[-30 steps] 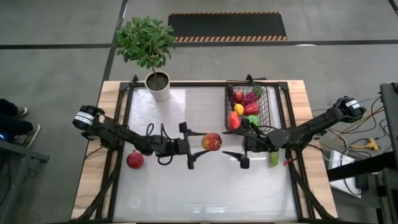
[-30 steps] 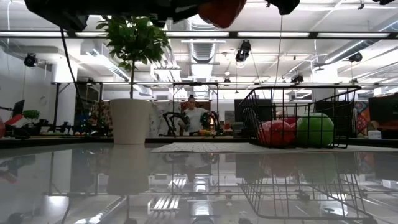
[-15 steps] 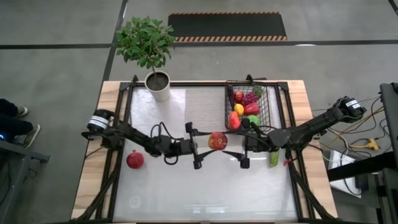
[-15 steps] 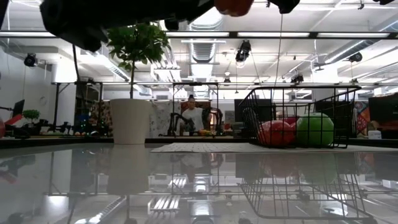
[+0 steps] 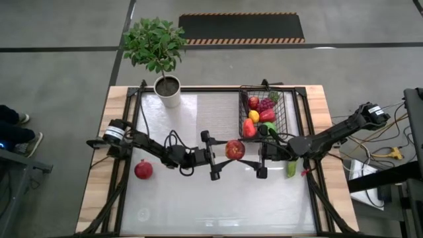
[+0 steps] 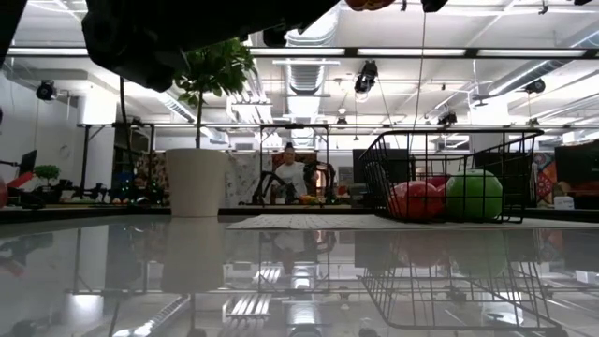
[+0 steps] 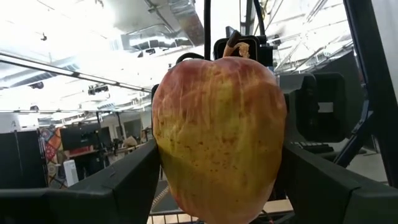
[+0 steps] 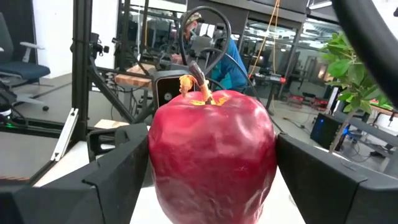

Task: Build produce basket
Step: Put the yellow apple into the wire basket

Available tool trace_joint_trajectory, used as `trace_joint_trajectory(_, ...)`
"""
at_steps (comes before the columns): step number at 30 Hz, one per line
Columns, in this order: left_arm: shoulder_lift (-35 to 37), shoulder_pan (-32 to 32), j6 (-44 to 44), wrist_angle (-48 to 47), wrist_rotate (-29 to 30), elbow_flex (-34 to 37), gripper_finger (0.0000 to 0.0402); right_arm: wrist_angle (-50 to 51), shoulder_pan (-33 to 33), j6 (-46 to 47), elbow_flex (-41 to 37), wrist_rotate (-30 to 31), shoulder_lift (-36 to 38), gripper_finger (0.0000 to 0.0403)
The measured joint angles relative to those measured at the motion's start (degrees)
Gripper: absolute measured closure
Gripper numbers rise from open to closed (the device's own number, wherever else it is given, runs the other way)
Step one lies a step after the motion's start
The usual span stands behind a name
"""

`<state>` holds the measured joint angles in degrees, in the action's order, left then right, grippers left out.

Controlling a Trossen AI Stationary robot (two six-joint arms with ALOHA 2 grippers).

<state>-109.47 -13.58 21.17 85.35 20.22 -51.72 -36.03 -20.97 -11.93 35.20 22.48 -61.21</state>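
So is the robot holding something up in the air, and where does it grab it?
Yes. The left gripper holds a red-and-yellow apple by its sides. The right gripper has open fingers around it.

1. Floor [image 5: 66,53]: grey concrete with dark seams; a black mat [image 5: 241,28] with striped edges lies at 12 o'clock.
2. Table [image 5: 119,99]: wooden border around a glossy white surface.
3. Ceiling [image 6: 281,75]: exposed ducts, long strip lights.
4. Potted plant [image 5: 156,45]: white pot, at 11 o'clock.
5. A person [image 6: 293,174] sits in the far background.
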Motion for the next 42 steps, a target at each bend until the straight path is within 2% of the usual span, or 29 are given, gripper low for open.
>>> trace_joint_trajectory(9, 0.26, 0.00, -0.03, -0.36, 1.09, 0.70, 0.0125, 0.40, 0.00, 0.37, 0.00, 0.09, -0.02, 0.0102)
trace_joint_trajectory(17, 0.31, 0.15, 0.74, -1.42, 2.47, 2.17, 0.0125, 4.74, 0.11, 3.11, 0.79, 0.31, -0.09, 0.0039)
trace_joint_trajectory(22, 0.31, 0.14, 0.58, -1.37, 2.50, 2.16, 0.0125, 4.59, 0.09, 1.97, 0.83, 0.10, -0.09, 0.0033)
trace_joint_trajectory(26, 0.31, 0.15, 0.39, -1.37, 2.60, 2.16, 0.0125, 4.04, 0.02, 1.00, 0.85, 1.40, -0.09, 0.0049)
trace_joint_trajectory(34, 0.31, 0.15, -0.09, -1.78, 2.81, 2.16, 0.0125, 4.13, 0.35, 0.92, 0.85, 1.97, -0.09, 0.0123)
trace_joint_trajectory(42, 0.44, 0.13, -2.30, -2.15, 4.15, 2.16, 0.0119, 4.48, 0.96, 2.68, 0.85, 2.40, -0.09, 0.0119)
